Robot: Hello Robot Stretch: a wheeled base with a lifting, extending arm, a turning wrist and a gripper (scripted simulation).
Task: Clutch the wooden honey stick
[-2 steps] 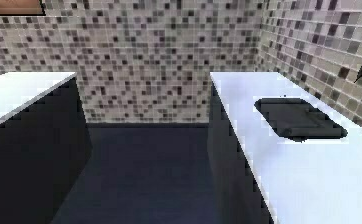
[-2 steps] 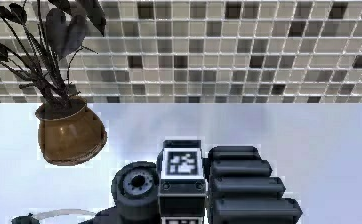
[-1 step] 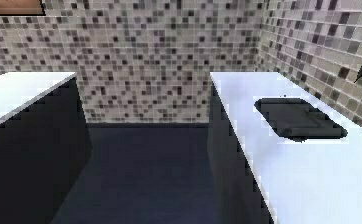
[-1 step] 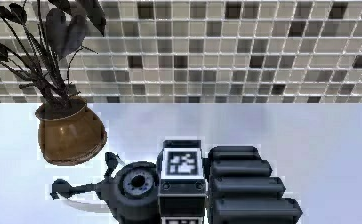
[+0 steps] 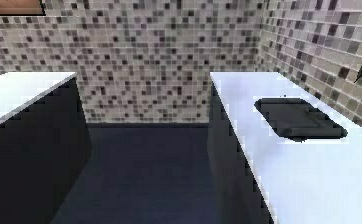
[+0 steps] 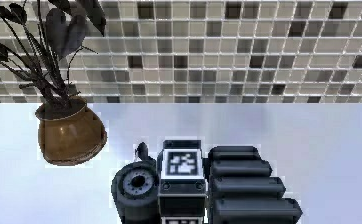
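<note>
My arm (image 6: 234, 185) is over the white desk (image 6: 309, 130), near a brown pot (image 6: 71, 135) with a dark plant (image 6: 44, 45). I cannot tell if the fingers (image 6: 142, 152) hold anything. I cannot tell where the wooden honey stick is. Ahead, a dark sink (image 5: 301, 118) sits in a desk.

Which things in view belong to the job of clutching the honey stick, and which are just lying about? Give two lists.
Job in hand:
- hand

Lying about:
- potted plant
- sink
- counter
- tiled wall
</note>
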